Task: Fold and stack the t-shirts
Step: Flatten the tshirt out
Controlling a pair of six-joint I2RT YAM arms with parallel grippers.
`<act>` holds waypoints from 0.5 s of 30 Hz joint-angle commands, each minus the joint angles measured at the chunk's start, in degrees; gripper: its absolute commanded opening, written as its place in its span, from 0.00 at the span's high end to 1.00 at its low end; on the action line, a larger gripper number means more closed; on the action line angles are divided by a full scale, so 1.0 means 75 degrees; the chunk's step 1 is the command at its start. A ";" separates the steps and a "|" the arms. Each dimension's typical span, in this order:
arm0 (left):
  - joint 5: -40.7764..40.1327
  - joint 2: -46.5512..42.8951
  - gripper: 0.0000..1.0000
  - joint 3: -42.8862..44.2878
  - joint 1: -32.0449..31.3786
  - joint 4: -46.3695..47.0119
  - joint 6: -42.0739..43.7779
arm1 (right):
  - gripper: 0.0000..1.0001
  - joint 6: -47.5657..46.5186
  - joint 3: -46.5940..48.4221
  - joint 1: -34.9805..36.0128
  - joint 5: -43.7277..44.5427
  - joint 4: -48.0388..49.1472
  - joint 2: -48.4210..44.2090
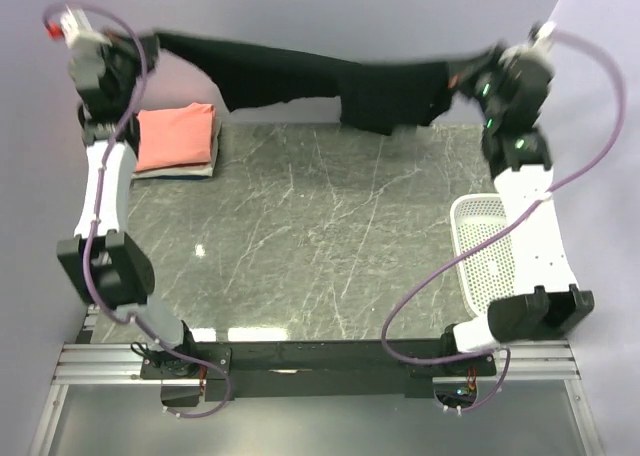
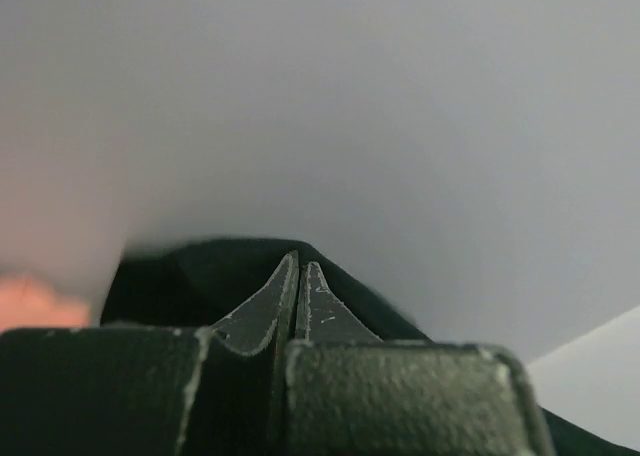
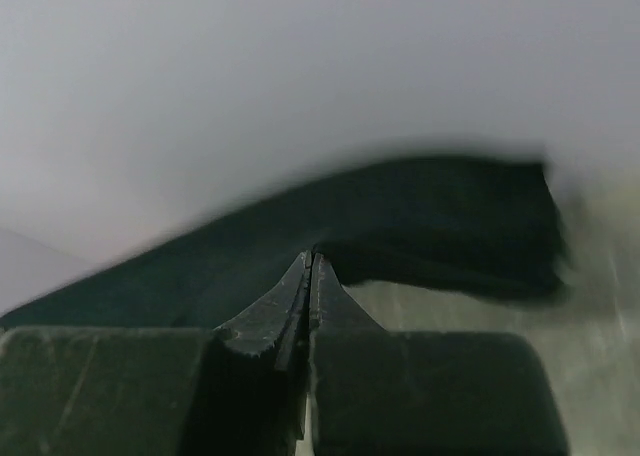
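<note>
Above the far edge of the table (image 1: 320,236), the black t-shirt (image 1: 300,76) hangs stretched between the two raised arms, clear of the surface. The left gripper (image 1: 150,44) is pressed together on one end and the right gripper (image 1: 465,76) is pressed together on the other. Each wrist view shows its fingers (image 2: 260,311) closed tight with dark cloth pinched at the tips. The main risk, as I judge it, is that either pinch holds only a thin edge, so a harder pull apart could slip the fabric out and drop that end. The cloth also bunches into a thick fold nearer the right side while the left part runs thin, so laying it down as it hangs would likely leave it crooked or creased. A third hazard lies below the left end, where the salmon-pink shirt (image 1: 175,136) sits folded on a small pile. A low sweep of the hanging hem could drag across it and spoil the stack. By count there are two arms and two grippers. There is one black shirt in the air and one salmon-pink shirt on top of the pile. At least one paler layer lies beneath it, though I cannot tell exactly how many. One white mesh basket (image 1: 490,246) stands near the right arm.
</note>
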 commanded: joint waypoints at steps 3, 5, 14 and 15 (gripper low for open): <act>-0.0319 -0.1504 1.00 -0.3658 0.0065 0.1030 -0.0300 | 1.00 0.0640 -0.3971 -0.0065 -0.0428 0.0660 -0.1046; -0.0598 -0.2125 1.00 -0.5136 0.0076 0.1055 -0.0429 | 1.00 0.0769 -0.5226 -0.0053 -0.0686 0.0591 -0.1269; -0.2357 -0.3954 1.00 -0.8845 -0.0310 0.0176 -0.1624 | 1.00 0.0301 -0.7808 -0.0030 -0.0394 0.0322 -0.1763; -0.2532 -0.4152 1.00 -0.8976 -0.0345 0.0164 -0.1648 | 1.00 0.0138 -0.7750 -0.0030 -0.0406 0.0135 -0.1658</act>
